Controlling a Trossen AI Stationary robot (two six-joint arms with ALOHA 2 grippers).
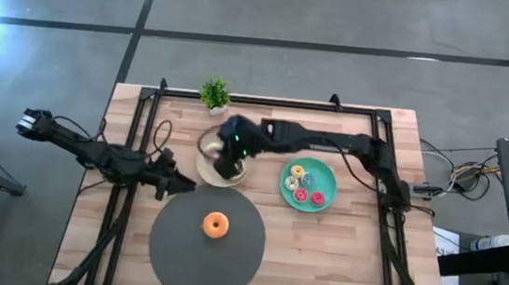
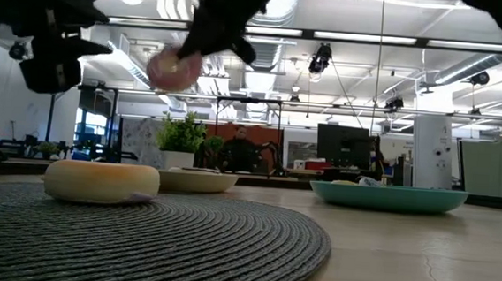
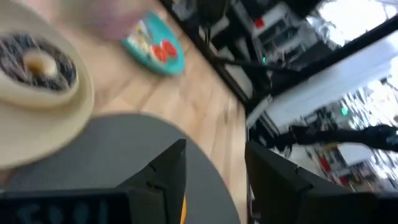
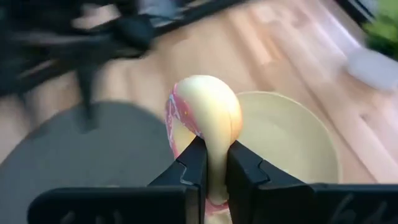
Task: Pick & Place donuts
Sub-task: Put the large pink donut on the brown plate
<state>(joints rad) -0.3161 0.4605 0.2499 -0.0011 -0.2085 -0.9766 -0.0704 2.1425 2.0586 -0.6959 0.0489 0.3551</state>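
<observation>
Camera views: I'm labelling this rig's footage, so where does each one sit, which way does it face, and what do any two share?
High: overhead, straight down; both arms, dark mat.
Low: table height, level toward the room; arms enter from above.
Left wrist: on the left arm; open left gripper over the mat.
Right wrist: on the right arm; right gripper pinching a pink donut above the beige plate.
Shared: low and right wrist both show that donut.
</observation>
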